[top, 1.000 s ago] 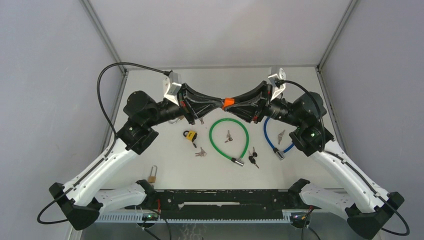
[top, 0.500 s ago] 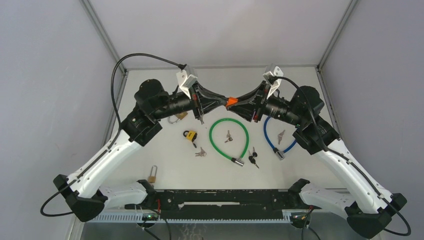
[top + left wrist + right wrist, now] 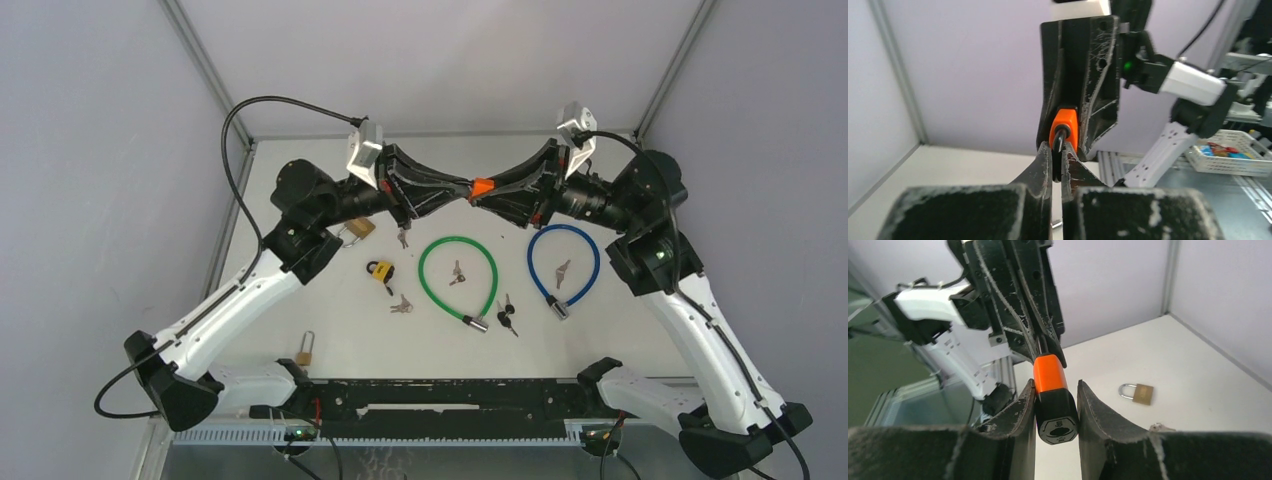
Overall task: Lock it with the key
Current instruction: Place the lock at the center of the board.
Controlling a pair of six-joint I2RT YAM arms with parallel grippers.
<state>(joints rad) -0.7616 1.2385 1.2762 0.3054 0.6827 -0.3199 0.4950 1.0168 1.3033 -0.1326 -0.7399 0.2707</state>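
An orange and black lock (image 3: pixel 481 187) hangs in mid-air above the back of the table, between my two grippers. My right gripper (image 3: pixel 497 193) is shut on its black body, which shows in the right wrist view (image 3: pixel 1054 407) between the fingers. My left gripper (image 3: pixel 463 190) is shut on the shackle at the orange end of the lock (image 3: pixel 1064 125). In the left wrist view my left gripper (image 3: pixel 1057 154) faces the right gripper (image 3: pixel 1080 75) head on. The keyhole faces the right wrist camera.
On the table lie a green cable lock (image 3: pixel 458 275), a blue cable lock (image 3: pixel 563 265), a black and yellow padlock (image 3: pixel 380 271), brass padlocks (image 3: pixel 352 230) (image 3: pixel 305 348) and several loose keys (image 3: pixel 401 305) (image 3: pixel 507 316). A brass padlock (image 3: pixel 1137 392) shows below my left gripper.
Both grippers, still joined at the lock, have moved to the right and up. The blue cable lock is now uncovered. Both wrists have turned.
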